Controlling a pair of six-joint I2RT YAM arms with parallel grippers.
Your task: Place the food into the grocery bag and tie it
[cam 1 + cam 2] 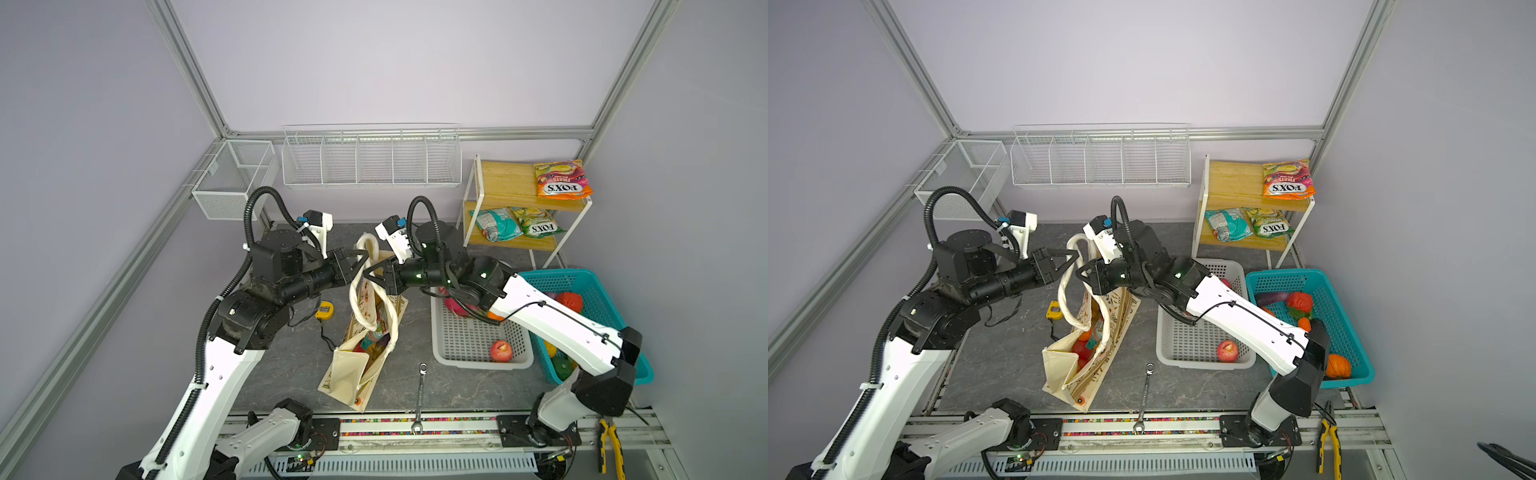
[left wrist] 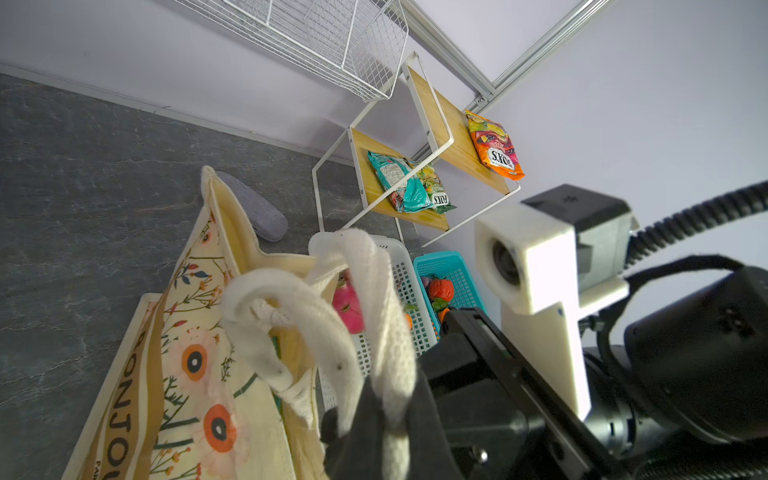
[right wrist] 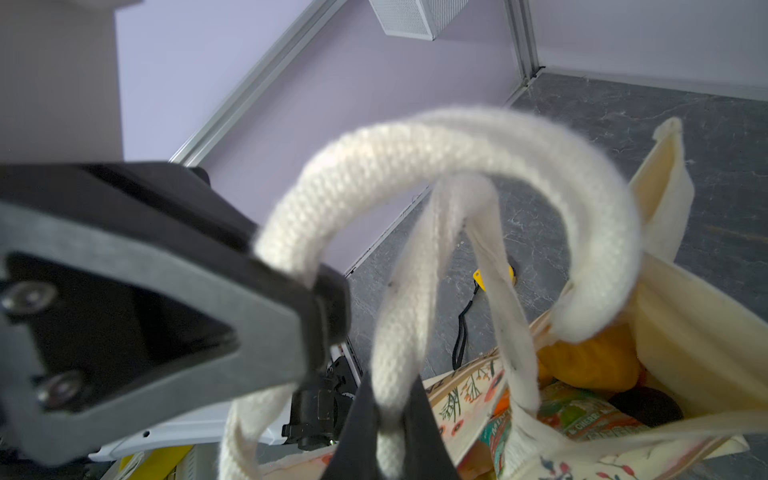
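Observation:
The cream floral grocery bag [image 1: 353, 370] [image 1: 1065, 368] leans on the table between both arms, mouth open. Inside it lie food pieces: a red apple [image 1: 1081, 350], an orange fruit [image 3: 590, 365] and a snack packet [image 3: 582, 415]. My left gripper [image 1: 360, 258] [image 2: 390, 419] is shut on one white rope handle [image 2: 374, 291] above the bag. My right gripper [image 1: 369, 274] [image 3: 388, 415] faces it closely and is shut on the other handle strand [image 3: 415, 299]. The handle loop [image 3: 415, 158] arches across the right wrist view, its end pinched in the left gripper's fingers [image 3: 324, 299].
A grey basket [image 1: 478, 357] holds a red apple [image 1: 500, 351]; beside it is a teal basket [image 1: 582, 282] with fruit. Orange [image 1: 563, 180], teal [image 1: 496, 224] and green [image 1: 536, 222] packets lie on the shelf [image 1: 507, 183]. A wrench [image 1: 420, 395] and a tape measure [image 1: 325, 311] lie near the bag.

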